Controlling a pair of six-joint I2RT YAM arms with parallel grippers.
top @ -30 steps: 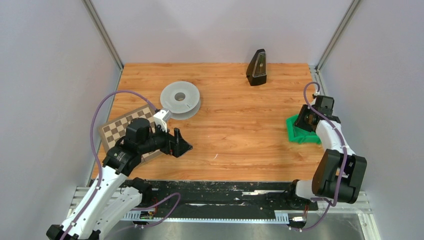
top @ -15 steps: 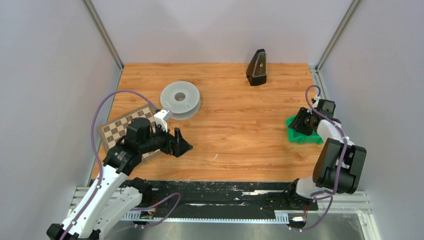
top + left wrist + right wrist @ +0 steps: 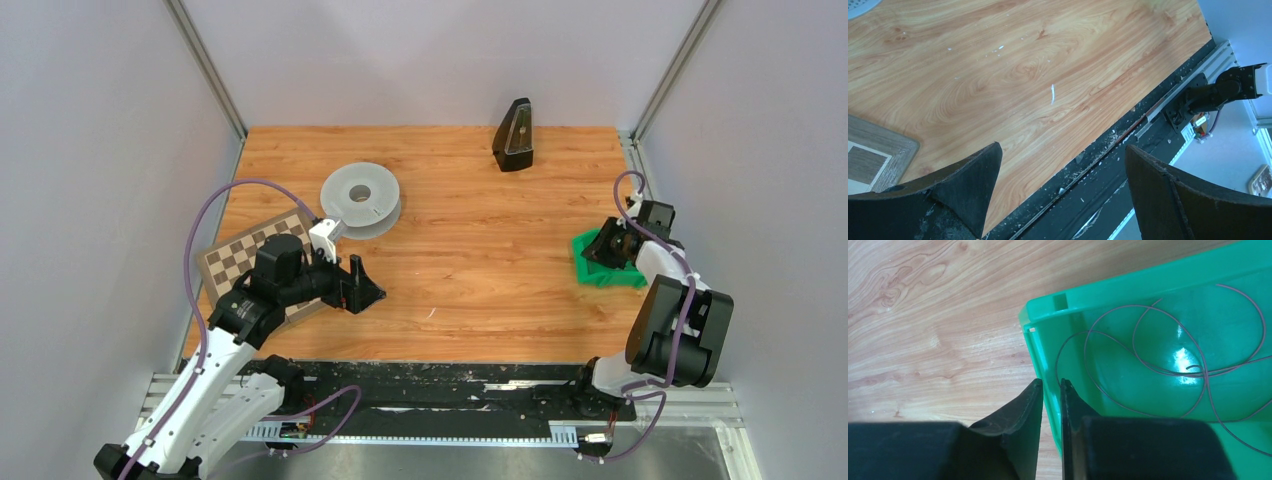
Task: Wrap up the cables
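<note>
Wood surface (image 3: 470, 250) under everything, grain running left to right.

Chessboard (image 3: 232, 256) flat at left edge, partly hidden by left arm.

Grey spool (image 3: 360, 197) lying flat just behind chessboard, left of centre, hub hole facing up.

Green bin (image 3: 598, 274) at right edge, partly covered by right wrist. Glossy inside, with a notch in the rim near one corner.

Black wedge (image 3: 514, 135) upright at back, right of centre, well apart from the rest.

Cable (image 3: 1198, 374): thin reddish-brown wire, loose on bin floor in a few overlapping open loops. One free end curling up near the middle of the loops, other strands running off right side of wrist view. Not coiled tight, not tied. Too thin to make out from top view. Well apart from spool, across the whole surface.

Right jaws: nearly closed, just inside bin wall near the notched corner. Both fingers inside bin, small gap still between. Closing on cable, not gripping bin. At one cable loop, which runs to the fingertips.

Left jaws: spread as wide as possible, nothing between, nothing touched. Hovering over bare wood near front edge, just beside chessboard corner, tips aimed toward the black front rail.
</note>
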